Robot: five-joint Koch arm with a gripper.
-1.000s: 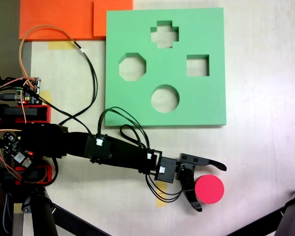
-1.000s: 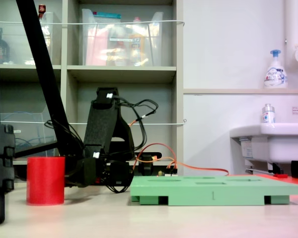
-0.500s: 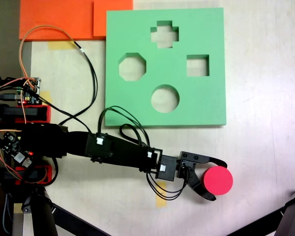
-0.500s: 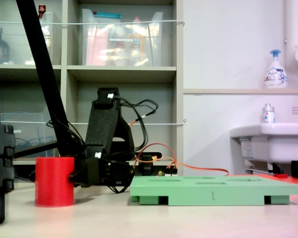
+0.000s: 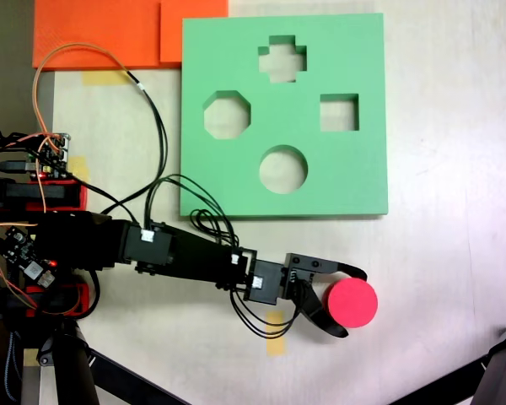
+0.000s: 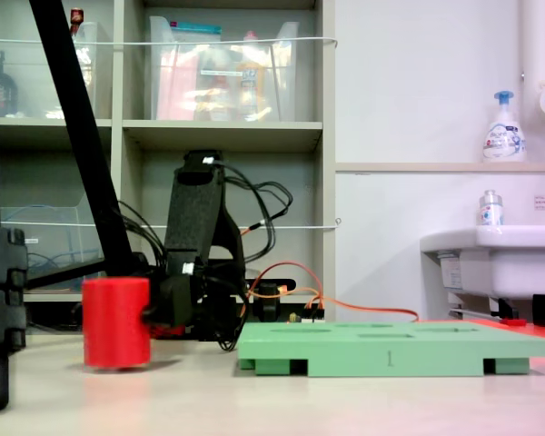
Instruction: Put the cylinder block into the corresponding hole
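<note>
Seen from above: black two-fingered gripper (image 5: 348, 305) clamped around the short red foam-like cylinder block (image 5: 350, 303), one finger curving over its upper edge, the other hooked beneath. Block well below the square green foam board (image 5: 236, 181) in this view, under the board's lower right part. Round cutout (image 5: 283, 169), the corresponding hole, in the board's lower middle, up and left of the block; octagonal cutout (image 5: 228, 116) further left, square cutout (image 5: 339, 112) to the right, cross-shaped cutout (image 5: 282, 59) near the far edge.

Seen from table level: red cylinder block (image 6: 116, 322) upright, left of the green board (image 6: 391, 350), apparently lifted slightly off the pale tabletop (image 6: 272, 400), a shadow beneath it. Gripper mostly hidden behind the block here.

Judged as the carry step. Best done by raising the block until its base clears the board's top face, keeping it upright and the grip firm, travelling to directly above the round cutout, centring from the top view, then lowering straight down before letting go. Risk: catching the board's edge and shoving it.
</note>
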